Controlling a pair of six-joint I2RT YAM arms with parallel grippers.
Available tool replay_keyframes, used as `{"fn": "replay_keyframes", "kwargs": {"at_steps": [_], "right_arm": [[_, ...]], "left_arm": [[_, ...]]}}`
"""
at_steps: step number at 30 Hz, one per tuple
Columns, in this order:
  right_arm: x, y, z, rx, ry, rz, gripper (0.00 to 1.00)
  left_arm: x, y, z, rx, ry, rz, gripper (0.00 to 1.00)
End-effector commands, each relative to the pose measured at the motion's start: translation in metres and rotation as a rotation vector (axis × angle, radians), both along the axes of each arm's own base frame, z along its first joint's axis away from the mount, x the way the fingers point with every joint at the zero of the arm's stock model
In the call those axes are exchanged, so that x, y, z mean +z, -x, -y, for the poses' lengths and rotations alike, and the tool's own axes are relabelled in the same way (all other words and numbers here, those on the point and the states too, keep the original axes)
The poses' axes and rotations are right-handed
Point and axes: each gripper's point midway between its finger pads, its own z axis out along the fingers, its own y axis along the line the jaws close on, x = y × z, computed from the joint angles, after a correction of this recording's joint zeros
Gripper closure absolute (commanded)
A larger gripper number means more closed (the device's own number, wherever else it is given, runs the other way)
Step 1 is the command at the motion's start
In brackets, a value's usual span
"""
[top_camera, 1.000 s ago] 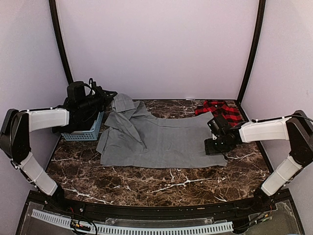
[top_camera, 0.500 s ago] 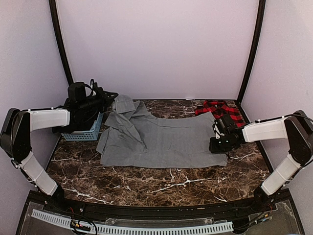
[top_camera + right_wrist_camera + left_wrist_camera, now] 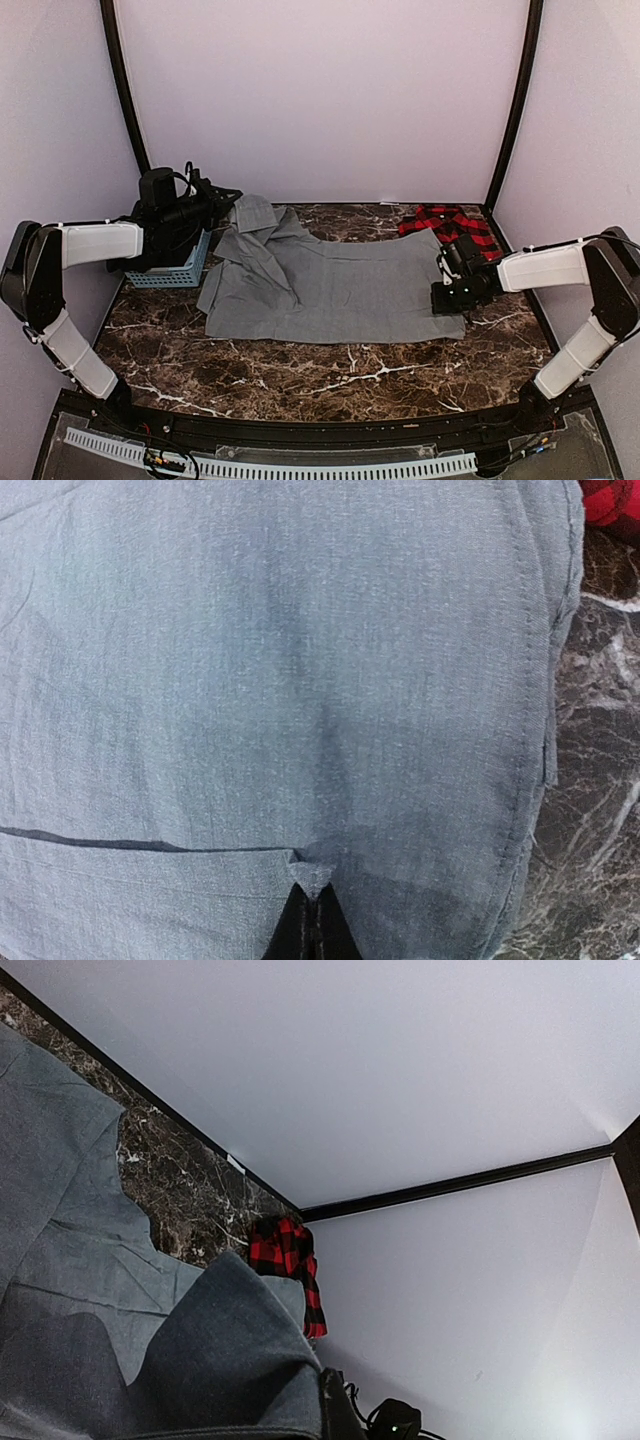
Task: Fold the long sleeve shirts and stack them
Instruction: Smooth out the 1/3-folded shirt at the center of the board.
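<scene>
The grey long sleeve shirt [image 3: 330, 285] lies spread across the middle of the marble table [image 3: 330, 385]. My left gripper [image 3: 232, 200] is shut on its far-left part and holds that cloth up above the table beside a basket. In the left wrist view the grey shirt [image 3: 220, 1360] drapes over my left gripper [image 3: 325, 1410]. My right gripper [image 3: 440, 298] rests low on the shirt's right end. In the right wrist view its black tips [image 3: 312, 900] are shut, pinching a small peak of the grey shirt [image 3: 300, 680]. The red-and-black plaid shirt [image 3: 450, 225] lies bunched at the back right corner.
A blue slatted basket [image 3: 170, 272] stands at the left edge under my left arm. The plaid shirt [image 3: 285, 1250] touches the back wall [image 3: 320, 100]. Bare marble [image 3: 600, 810] shows just right of the grey hem, with a corner of plaid [image 3: 610, 500] beyond it.
My right gripper slid a little right along the grey shirt's right end and closed from open onto the cloth. The left gripper has stayed where it was, holding its part up.
</scene>
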Motion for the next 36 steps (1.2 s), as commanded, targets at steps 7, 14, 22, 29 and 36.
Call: {"fn": "replay_keyframes", "kwargs": {"at_steps": [7, 14, 22, 29, 36], "right_arm": [[0.023, -0.001, 0.025, -0.073, 0.054, 0.062, 1.0], [0.012, 0.001, 0.028, -0.074, 0.065, 0.036, 0.87], [0.034, -0.005, 0.02, -0.045, 0.036, 0.092, 0.57], [0.095, -0.015, -0.045, 0.167, -0.192, 0.262, 0.32], [0.094, -0.014, -0.071, 0.218, -0.208, 0.245, 0.3]], "left_arm": [[0.005, 0.002, 0.001, -0.009, -0.027, 0.042, 1.0], [0.002, 0.0, 0.002, -0.011, -0.035, 0.034, 1.0], [-0.007, -0.007, 0.012, -0.059, -0.03, 0.019, 1.0], [0.0, -0.013, 0.055, -0.22, 0.059, 0.053, 1.0], [0.04, -0.032, 0.075, -0.253, 0.157, 0.161, 1.0]]}}
